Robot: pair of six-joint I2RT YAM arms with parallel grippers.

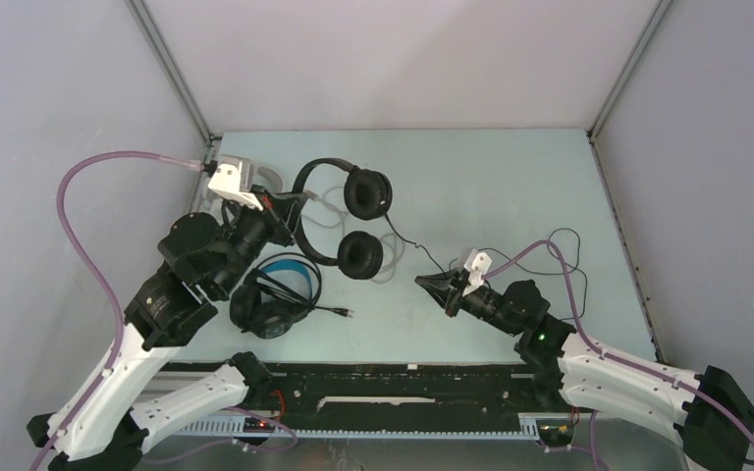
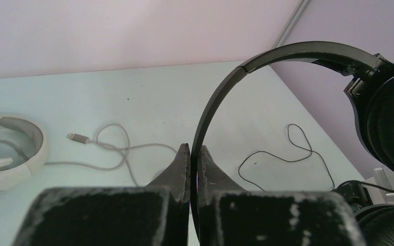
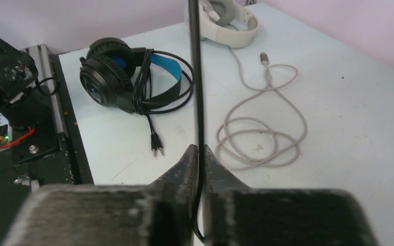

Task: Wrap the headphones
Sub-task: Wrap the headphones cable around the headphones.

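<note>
Clamping the headband of the thin black on-ear headphones point(image 1: 367, 193), the left gripper point(image 2: 191, 151) has its fingers pressed together on it, at the table's far left. Their cord point(image 1: 412, 245) trails right and nearer to the right gripper point(image 3: 197, 151), which is pinched tight on it. Near left lie the blue-banded headphones point(image 1: 273, 299). Far left lie the white headphones point(image 2: 10, 154) and their looped grey cable point(image 3: 261, 128). The table point(image 1: 511, 177) is pale green and the walls are plain grey.

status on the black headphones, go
Left gripper shut on headband of black headphones. Right gripper shut on their cable. Grey cable loose nearby.
</note>
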